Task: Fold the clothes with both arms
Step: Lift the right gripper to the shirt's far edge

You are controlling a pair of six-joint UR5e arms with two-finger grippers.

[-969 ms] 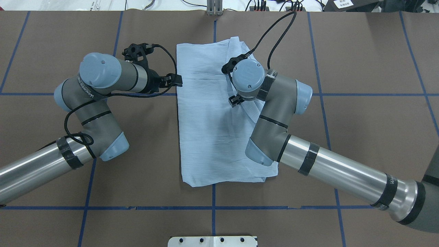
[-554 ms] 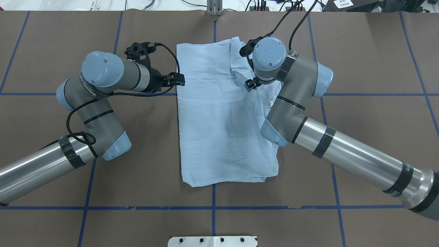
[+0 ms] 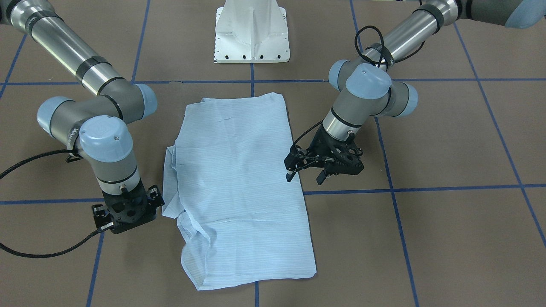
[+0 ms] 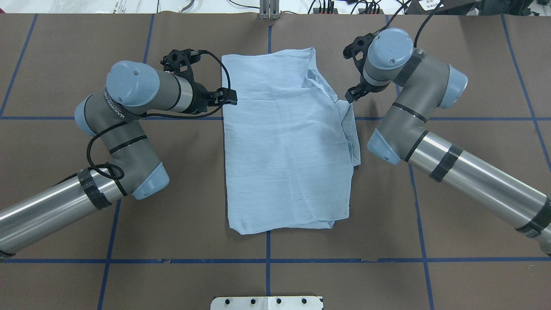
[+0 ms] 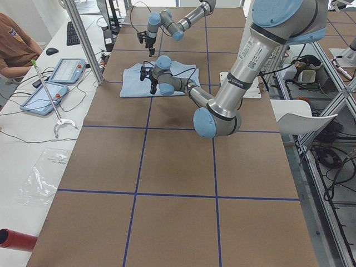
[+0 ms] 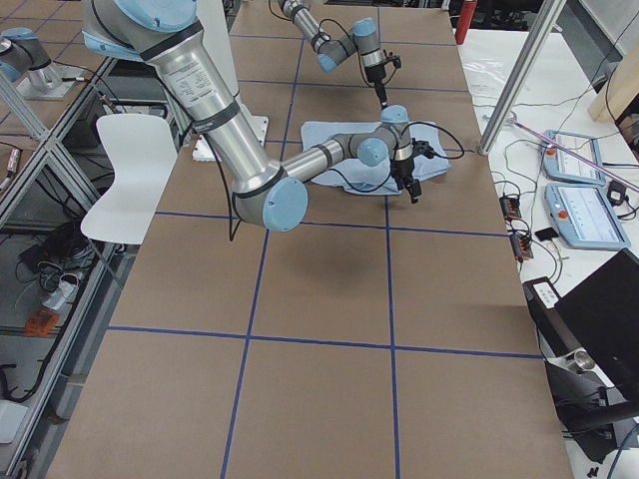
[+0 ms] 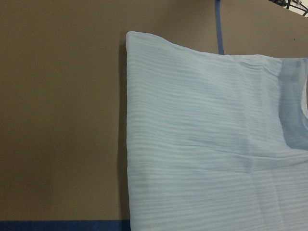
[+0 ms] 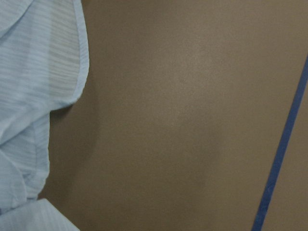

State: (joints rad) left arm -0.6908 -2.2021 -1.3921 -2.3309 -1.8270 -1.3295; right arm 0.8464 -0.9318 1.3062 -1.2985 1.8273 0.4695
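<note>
The clothes (image 4: 284,146) are one light-blue striped shirt, folded into a tall rectangle at the table's middle, with loose rumpled layers along the edge on my right arm's side. My left gripper (image 4: 228,98) hovers at the shirt's other long edge, open and empty; across the table it (image 3: 305,175) shows two spread fingers just off the cloth (image 3: 239,183). My right gripper (image 4: 349,95) hangs beside the rumpled far corner, off the cloth, open with nothing in it. The left wrist view shows a flat shirt corner (image 7: 207,144); the right wrist view shows a curled cloth edge (image 8: 33,96) and bare table.
The brown table is marked with blue tape lines (image 4: 267,260). A white pedestal (image 3: 251,38) stands at the robot's side of the table. Cables lie along the far edge (image 4: 327,6). A person (image 5: 14,47) sits beside tablets at a side desk.
My right gripper has swung from over the shirt's middle out to the right and farther away, clear of the cloth. The shirt's right-hand layers now show, spread wider. My left gripper has barely shifted.
</note>
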